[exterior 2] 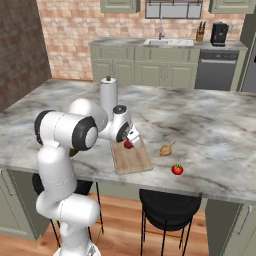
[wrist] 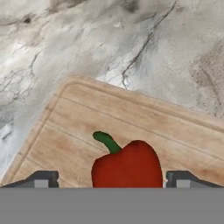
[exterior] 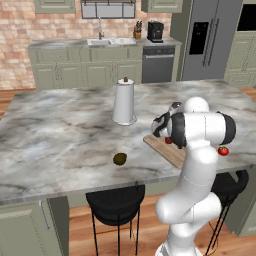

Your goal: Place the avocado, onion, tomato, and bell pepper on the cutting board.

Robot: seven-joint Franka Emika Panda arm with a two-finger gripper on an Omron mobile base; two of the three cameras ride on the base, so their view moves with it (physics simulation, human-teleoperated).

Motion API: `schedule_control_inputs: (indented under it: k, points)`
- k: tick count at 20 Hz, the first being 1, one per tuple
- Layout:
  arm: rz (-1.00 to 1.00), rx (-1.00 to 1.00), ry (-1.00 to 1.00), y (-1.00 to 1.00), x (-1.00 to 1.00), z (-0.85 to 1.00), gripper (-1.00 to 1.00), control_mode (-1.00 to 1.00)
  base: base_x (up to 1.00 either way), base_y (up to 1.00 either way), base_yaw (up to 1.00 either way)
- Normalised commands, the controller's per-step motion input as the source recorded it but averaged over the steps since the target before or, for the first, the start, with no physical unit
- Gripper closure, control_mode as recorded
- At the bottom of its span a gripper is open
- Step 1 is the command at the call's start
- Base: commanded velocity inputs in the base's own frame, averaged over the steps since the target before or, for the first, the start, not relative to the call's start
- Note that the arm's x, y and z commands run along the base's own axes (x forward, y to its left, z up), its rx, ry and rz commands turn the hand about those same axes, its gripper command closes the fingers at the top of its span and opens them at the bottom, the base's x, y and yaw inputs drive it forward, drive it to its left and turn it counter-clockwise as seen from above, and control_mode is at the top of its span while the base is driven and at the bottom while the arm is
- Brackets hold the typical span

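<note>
On the cutting board (wrist: 131, 122) lies the bell pepper (wrist: 127, 168), between the released tool's (wrist: 112, 179) fingers. On the worktop (exterior 2: 210, 120), onion (exterior 2: 166, 149) and tomato (exterior 2: 177, 169) sit at four o'clock; a white jug (exterior 2: 108, 97) stands at eleven.

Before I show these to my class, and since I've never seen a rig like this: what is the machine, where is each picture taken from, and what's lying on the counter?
It's a white robot arm on a driving base, in a rendered kitchen. Two pictures look over its shoulders from left and right; the third looks along its gripper. The gripper's jaws stand open on either side of the red bell pepper with a green stem, which lies on the light wooden cutting board; nothing is held. On the marble counter lie a dark olive avocado, a tan onion and a round red tomato, all off the board. A tall white jug stands farther back.
</note>
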Motion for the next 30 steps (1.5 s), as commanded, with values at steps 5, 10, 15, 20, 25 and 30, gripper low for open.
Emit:
schedule_control_inputs:
  k: [5, 10, 15, 20, 25, 30]
  points:
    - [0.0, 0.0, -0.1, 0.0, -0.47, 0.46, -1.0, -1.0, 0.0, 0.0, 0.0]
    - [0.0, 0.0, -0.09, 0.08, -0.45, 0.47, -1.0, -1.0, 0.0, 0.0, 0.0]
    - [0.0, -0.01, -0.1, 0.24, -0.47, 0.44, -1.0, -1.0, 0.0, 0.0, 0.0]
    - [0.01, -0.03, -0.03, 0.34, -0.35, 0.47, -1.0, -1.0, 0.0, 0.0, 0.0]
    - [0.03, -0.03, 0.0, 0.34, -0.38, 0.49, -1.0, -1.0, 0.0, 0.0, 0.0]
    - [0.04, -0.05, 0.0, 0.33, -0.42, 0.4, -1.0, -1.0, 0.0, 0.0, 0.0]
